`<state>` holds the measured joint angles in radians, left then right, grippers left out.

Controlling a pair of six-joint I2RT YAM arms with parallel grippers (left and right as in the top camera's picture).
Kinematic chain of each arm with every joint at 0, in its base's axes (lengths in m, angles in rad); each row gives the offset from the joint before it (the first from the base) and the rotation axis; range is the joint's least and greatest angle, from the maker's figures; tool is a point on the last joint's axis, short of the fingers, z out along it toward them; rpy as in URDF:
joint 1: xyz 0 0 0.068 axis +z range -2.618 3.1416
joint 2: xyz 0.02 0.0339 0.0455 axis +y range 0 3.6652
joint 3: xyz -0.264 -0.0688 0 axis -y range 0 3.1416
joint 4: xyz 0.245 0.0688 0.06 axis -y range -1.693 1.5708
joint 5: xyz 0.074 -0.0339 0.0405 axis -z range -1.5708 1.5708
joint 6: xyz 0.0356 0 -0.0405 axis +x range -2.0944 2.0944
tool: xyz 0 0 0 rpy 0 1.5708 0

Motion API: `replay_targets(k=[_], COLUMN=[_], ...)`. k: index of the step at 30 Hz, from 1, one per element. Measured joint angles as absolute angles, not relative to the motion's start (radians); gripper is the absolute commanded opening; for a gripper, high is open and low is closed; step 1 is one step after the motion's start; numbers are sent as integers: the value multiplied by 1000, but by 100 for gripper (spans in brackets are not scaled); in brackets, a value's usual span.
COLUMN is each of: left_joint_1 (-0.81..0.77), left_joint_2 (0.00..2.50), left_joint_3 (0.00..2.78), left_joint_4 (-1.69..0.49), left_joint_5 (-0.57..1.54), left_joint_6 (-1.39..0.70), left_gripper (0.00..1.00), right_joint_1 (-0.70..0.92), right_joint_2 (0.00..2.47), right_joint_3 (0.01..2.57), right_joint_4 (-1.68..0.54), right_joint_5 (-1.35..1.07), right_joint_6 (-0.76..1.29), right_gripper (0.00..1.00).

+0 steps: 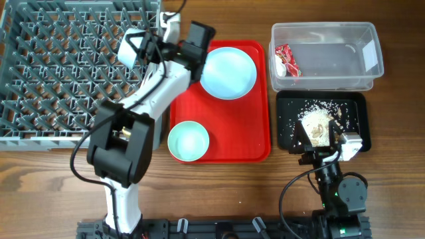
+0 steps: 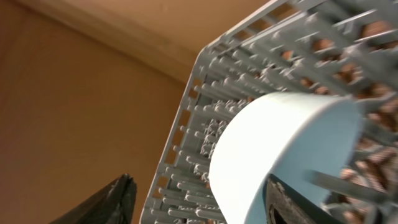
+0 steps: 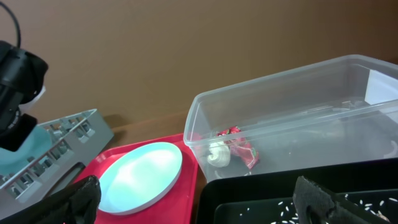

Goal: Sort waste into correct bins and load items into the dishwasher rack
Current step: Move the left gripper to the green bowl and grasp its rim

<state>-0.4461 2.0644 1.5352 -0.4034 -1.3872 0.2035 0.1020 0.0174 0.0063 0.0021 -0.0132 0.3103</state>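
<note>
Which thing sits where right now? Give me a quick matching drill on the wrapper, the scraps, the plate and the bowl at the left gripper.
Things:
1. snack wrapper
2. food scraps
3. pale blue plate
4. pale blue bowl

Places:
A. on the red serving tray
B. at the dishwasher rack, by the left gripper
C. in the clear tub
D. on the black tray

Pairs: 1-C, 2-D, 3-A, 4-B.
</note>
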Motion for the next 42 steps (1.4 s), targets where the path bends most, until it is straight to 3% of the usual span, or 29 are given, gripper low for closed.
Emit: replay_targets(k=[4,10,13,19,24,28,33,42], left_joint_1=[-504,-590,-622,-560,-491,-490,-492,-493], left_joint_2=[2062,1974,1888,1807,1808,1806,1788,1770], left_joint_3=[1535,1535,1536,1537,1536,1536,1536,1426], left_joint_4=[-404,-532,-637,-753,-1000,-1150,-1299,-1312], left_joint_5=[-1379,-1217,-999,-445,-103,-12,4,-54], left_joint_6=[204,122,12,-243,-384,-415,-437,-494], left_gripper=[82,80,79,60,62,62,52,52], right_joint_1=[102,102,102,102,102,102,102,102], right_joint_2=[17,17,17,17,17,17,17,17], right_joint_3=[6,6,6,6,6,6,6,6], right_joint_4=[2,2,2,2,2,2,2,2], right_joint_5=[-13,-13,-13,-13,-13,-13,-13,-13], right_joint_6=[310,310,310,310,310,310,310,310], right_gripper=[100,100,100,100,100,100,100,100])
